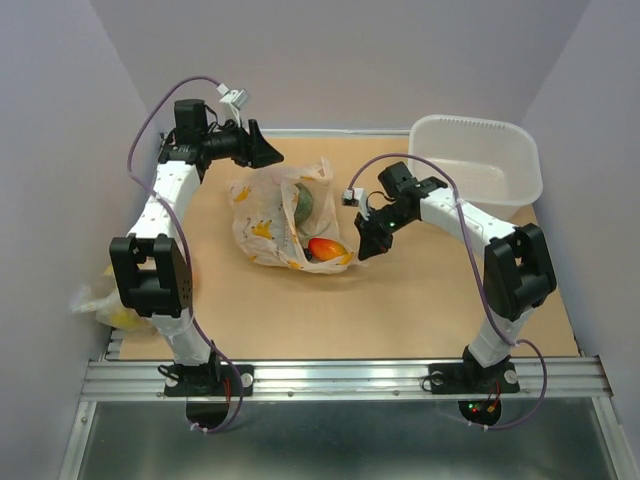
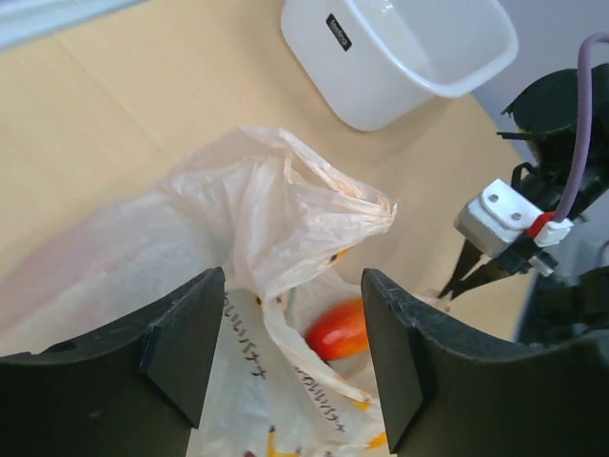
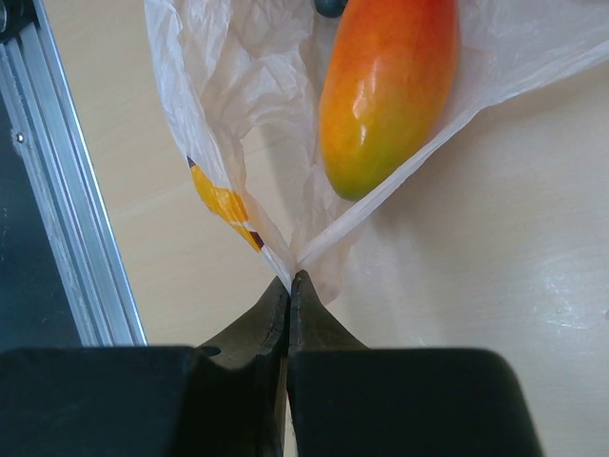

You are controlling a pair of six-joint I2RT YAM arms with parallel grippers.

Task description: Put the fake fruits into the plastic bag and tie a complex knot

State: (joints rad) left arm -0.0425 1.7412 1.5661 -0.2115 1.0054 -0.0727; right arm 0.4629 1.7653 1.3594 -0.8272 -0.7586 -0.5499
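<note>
The plastic bag (image 1: 268,220) lies open in the middle of the table, cream-white with orange prints. Inside it are a red-orange mango-like fruit (image 1: 326,248) and a green fruit (image 1: 305,204). My right gripper (image 1: 364,250) is shut on the bag's near-right edge; in the right wrist view the tips (image 3: 289,283) pinch the film just below the mango (image 3: 385,90). My left gripper (image 1: 266,150) is open above the bag's far edge; in the left wrist view it (image 2: 293,352) straddles the bag (image 2: 276,205) with the mango (image 2: 337,328) below. No knot shows.
A white rigid tub (image 1: 478,160) stands at the back right, also in the left wrist view (image 2: 400,48). A second yellowish bag (image 1: 100,300) lies off the table's left edge behind my left arm. An aluminium rail (image 1: 340,378) runs along the near edge.
</note>
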